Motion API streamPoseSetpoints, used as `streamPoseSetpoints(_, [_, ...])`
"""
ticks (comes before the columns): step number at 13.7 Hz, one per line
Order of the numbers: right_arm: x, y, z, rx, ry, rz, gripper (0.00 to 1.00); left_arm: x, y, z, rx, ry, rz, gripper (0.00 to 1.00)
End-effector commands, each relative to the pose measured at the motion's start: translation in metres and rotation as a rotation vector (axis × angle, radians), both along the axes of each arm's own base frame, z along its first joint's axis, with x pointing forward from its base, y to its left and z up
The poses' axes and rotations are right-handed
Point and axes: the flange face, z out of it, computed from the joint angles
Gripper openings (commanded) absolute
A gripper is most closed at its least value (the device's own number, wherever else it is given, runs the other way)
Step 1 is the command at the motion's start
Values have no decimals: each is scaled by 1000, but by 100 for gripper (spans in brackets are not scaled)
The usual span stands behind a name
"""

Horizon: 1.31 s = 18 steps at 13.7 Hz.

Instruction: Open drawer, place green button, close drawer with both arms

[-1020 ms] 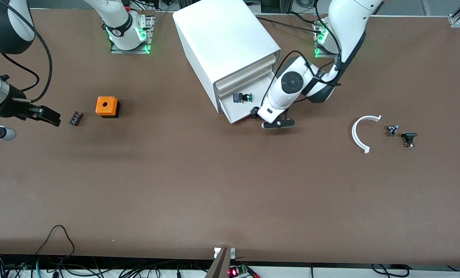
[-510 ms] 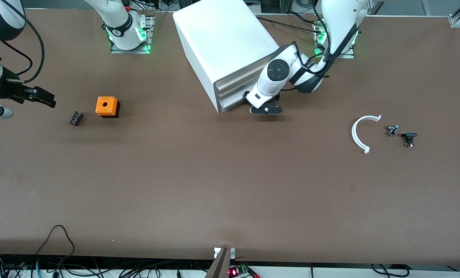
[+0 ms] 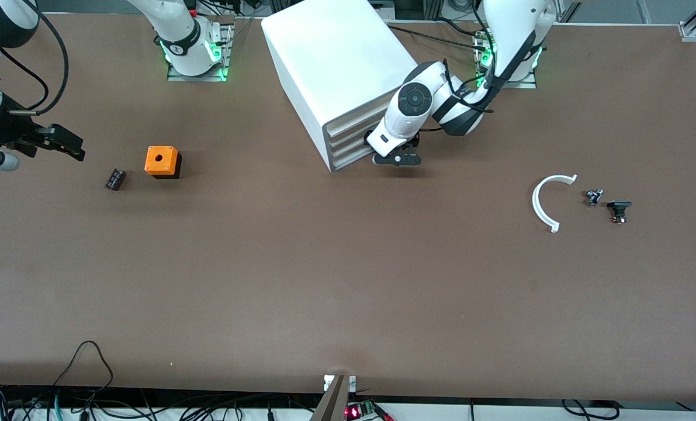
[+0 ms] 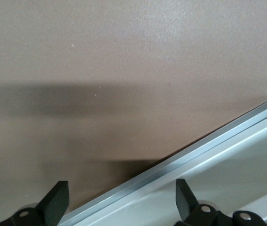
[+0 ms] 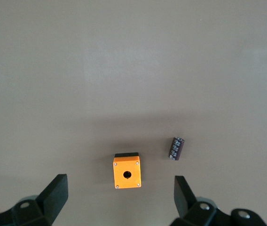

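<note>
The drawer (image 3: pixel 352 153), lowest of four in the white cabinet (image 3: pixel 339 64), sits pushed in flush, a wide shallow white front whose long axis slants across the tabletop (image 3: pixel 348 280). It faces the left claw (image 3: pixel 395 158), which is right at the front with fingers spread wide and empty. The left wrist view shows the pale front's edge (image 4: pixel 194 155) running diagonally between those fingers, detail the front view lacks. The button is not visible. The right claw (image 3: pixel 61 145), spread wide and empty, waits over the tabletop above the orange cube (image 5: pixel 126 172) and black cylinder (image 5: pixel 176 148).
</note>
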Motion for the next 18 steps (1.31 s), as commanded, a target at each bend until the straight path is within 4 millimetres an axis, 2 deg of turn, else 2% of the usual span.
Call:
streamPoseSetpoints(1, [-2, 4, 6, 2, -5, 14, 100, 47, 48, 33, 8, -68, 93, 100])
streamPoseSetpoints(4, [-4, 0, 5, 10, 14, 7, 100, 140, 137, 106, -16, -230, 315, 100])
streamPoseSetpoints(5, [-4, 0, 4, 10, 18, 8, 100, 160, 167, 126, -26, -275, 382, 100])
streamPoseSetpoints(7, [-4, 0, 4, 10, 19, 27, 100, 183, 206, 176, -36, -376, 450, 100])
streamPoseSetpoints(8, [-4, -1, 4, 12, 19, 28, 100, 194, 235, 203, -31, -423, 503, 100])
streamPoseSetpoints(9, [-5, 0, 4, 13, 22, 29, 100, 197, 261, 220, -14, -445, 515, 100])
streamPoseSetpoints(10, [-5, -1, 4, 12, 25, 28, 100, 194, 277, 240, 24, -418, 447, 100])
streamPoseSetpoints(12, [-7, 2, 5, 12, 29, 32, 100, 205, 310, 298, 65, -345, 317, 100])
streamPoseSetpoints(14, [-7, 2, 5, 12, 29, 32, 100, 204, 330, 340, 83, -304, 264, 100])
streamPoseSetpoints(18, [-7, 2, 5, 12, 31, 32, 100, 192, 343, 390, 106, -222, 264, 100])
